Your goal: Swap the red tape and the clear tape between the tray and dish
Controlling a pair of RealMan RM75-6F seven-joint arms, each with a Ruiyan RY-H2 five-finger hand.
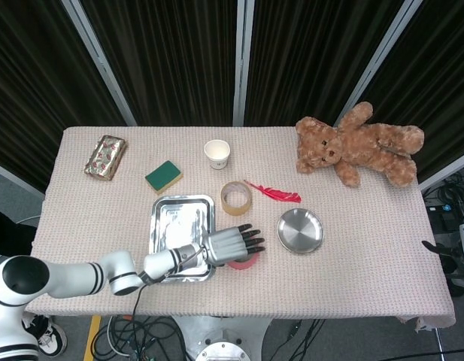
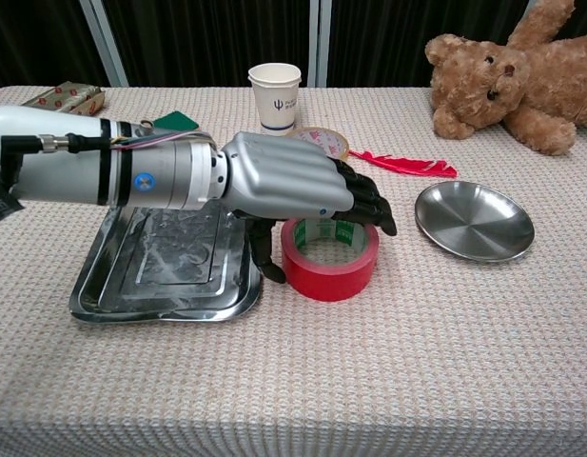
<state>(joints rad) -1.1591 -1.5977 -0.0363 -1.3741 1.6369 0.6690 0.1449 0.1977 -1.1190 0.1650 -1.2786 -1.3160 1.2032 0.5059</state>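
The red tape [image 1: 247, 262] [image 2: 331, 264] lies flat on the tablecloth between the steel tray [image 1: 180, 216] [image 2: 160, 262] and the round steel dish [image 1: 300, 230] [image 2: 474, 221]; both of those hold nothing. My left hand [image 1: 230, 243] [image 2: 283, 181] hovers low over the roll, fingers stretched across its top and thumb down by its left side, not clearly gripping. The clear tape [image 1: 236, 197] [image 2: 323, 141] stands on the cloth behind the hand, partly hidden in the chest view. A dark shape at the right edge looks like my right hand [image 1: 444, 258], off the table, its pose unreadable.
A paper cup [image 1: 216, 153] and a red feather [image 1: 273, 192] lie behind the tapes. The teddy bear [image 1: 359, 150] occupies the back right. A green sponge [image 1: 163, 177] and a wrapped box [image 1: 105, 156] sit at the back left.
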